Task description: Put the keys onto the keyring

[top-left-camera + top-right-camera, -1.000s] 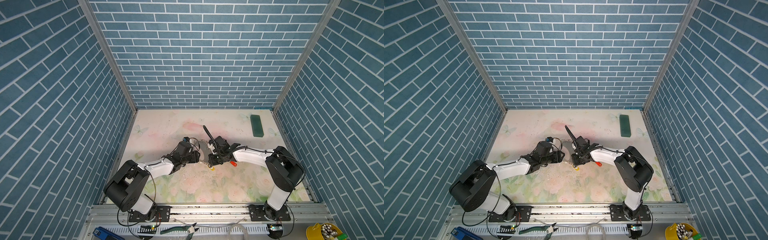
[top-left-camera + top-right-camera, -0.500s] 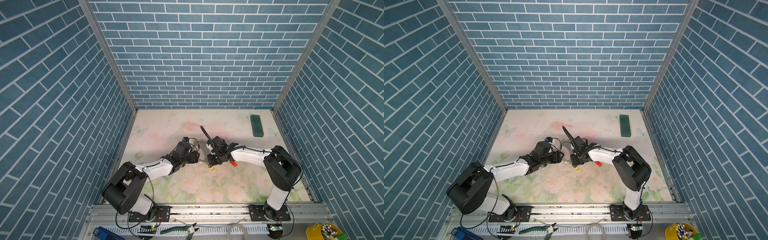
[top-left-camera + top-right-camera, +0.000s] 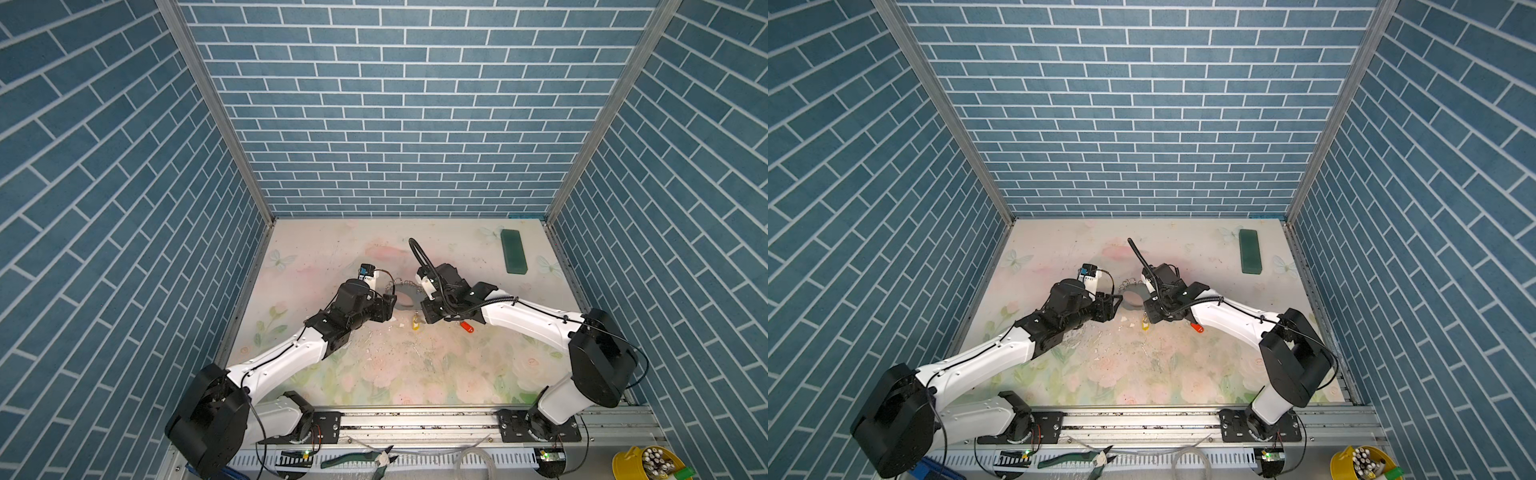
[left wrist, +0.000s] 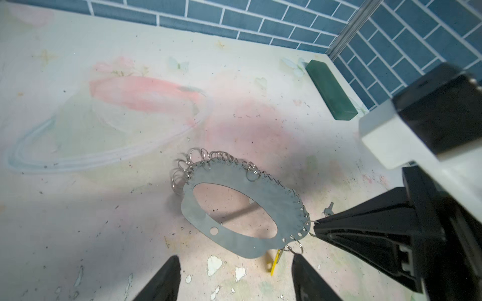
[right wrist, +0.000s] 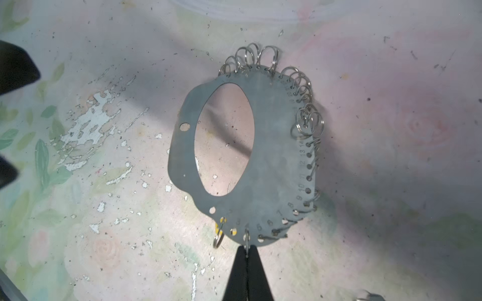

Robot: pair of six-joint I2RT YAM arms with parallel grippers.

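Observation:
The keyring [image 5: 273,156] [image 3: 1132,306] is a grey flat hoop fringed with silver wire rings, mid-table between both arms [image 3: 402,306] [image 4: 198,179]. My right gripper [image 5: 246,250] is shut on one small silver ring at the hoop's rim, and its finger [image 4: 339,234] holds that edge off the table. The yellow key [image 3: 415,323] [image 3: 1145,324] [image 4: 273,263] stands under that raised edge beside a ring; whether it hangs from the ring I cannot tell. The red key [image 3: 466,326] [image 3: 1197,327] lies on the table under the right arm. My left gripper [image 4: 234,276] [image 3: 390,305] is open just short of the hoop, holding nothing.
A dark green block [image 3: 513,257] [image 3: 1250,257] [image 4: 331,90] lies at the back right near the wall. Blue brick walls close in three sides. Pliers [image 3: 361,457] and a yellow cup [image 3: 648,463] sit beyond the front rail.
My right gripper has closed on the silver ring at the hoop's rim and risen. The left gripper stays open but has risen.

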